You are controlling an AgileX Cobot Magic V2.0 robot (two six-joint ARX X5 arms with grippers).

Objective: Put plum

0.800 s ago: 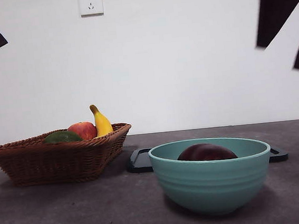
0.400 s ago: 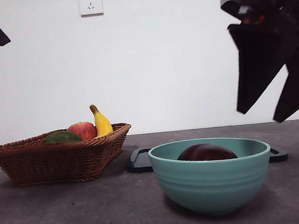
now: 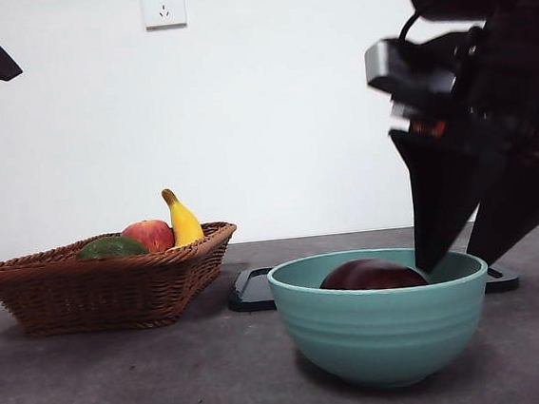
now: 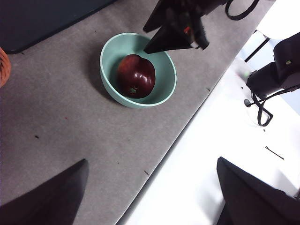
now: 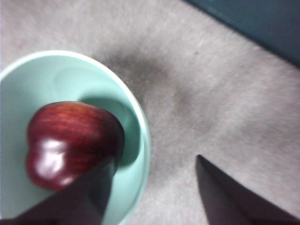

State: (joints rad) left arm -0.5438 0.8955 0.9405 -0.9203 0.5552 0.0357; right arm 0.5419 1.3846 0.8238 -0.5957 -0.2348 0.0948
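While the plum [image 3: 372, 275] lay ungrasped in the bowl [image 3: 383, 329], the right end effector [image 3: 458, 258] was closing beside it.

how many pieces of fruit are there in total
4: the plum in the green bowl; the apple, banana and green fruit in the wicker basket. More may hide behind its rim.
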